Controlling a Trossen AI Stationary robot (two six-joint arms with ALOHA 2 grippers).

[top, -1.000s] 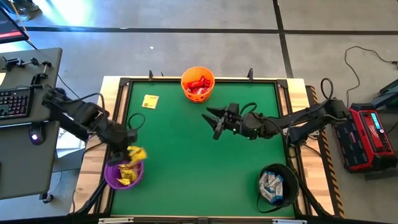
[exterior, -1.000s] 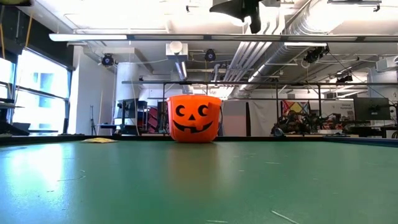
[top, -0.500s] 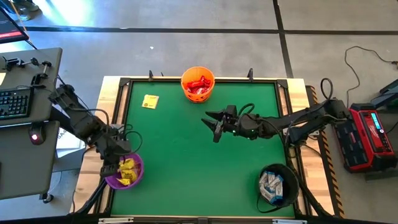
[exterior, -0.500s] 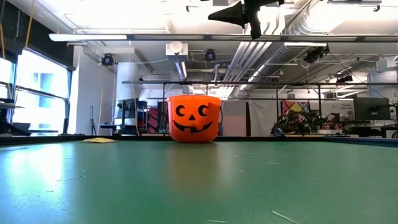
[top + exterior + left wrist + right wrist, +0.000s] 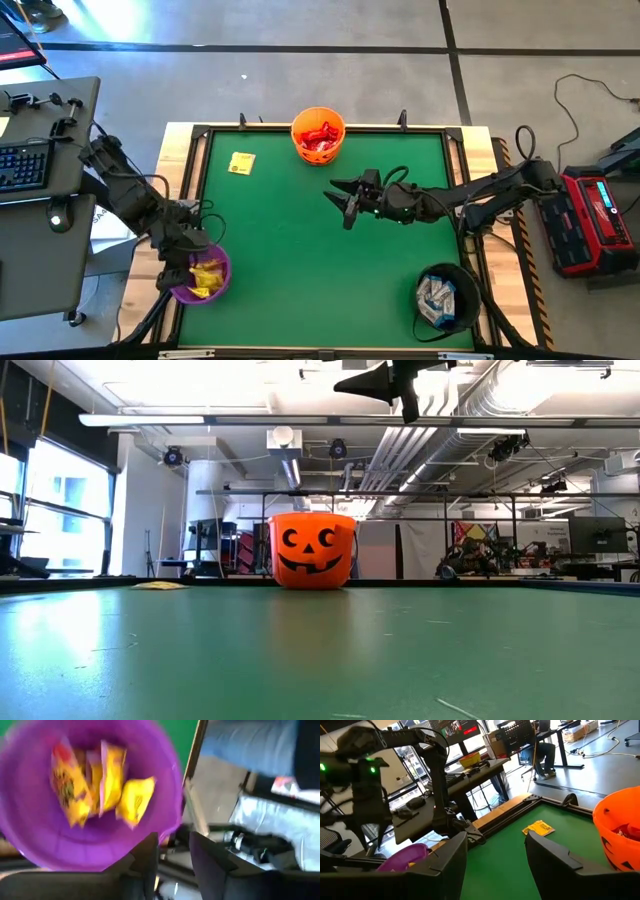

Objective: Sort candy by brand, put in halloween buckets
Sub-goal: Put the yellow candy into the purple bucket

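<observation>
Yellow candy (image 5: 112,787) in purple bucket (image 5: 180,292)

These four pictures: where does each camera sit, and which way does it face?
High view: overhead, facing down; green table, both arms.
Low view: table height, facing the orange bucket; an arm overhead.
Left wrist view: above the purple bucket; own fingers.
Right wrist view: across the table; own fingers.
Shared: the loose yellow candy shows in the high and right wrist views.

Green table (image 5: 320,250): three buckets, yellow packet (image 5: 241,163)
</observation>
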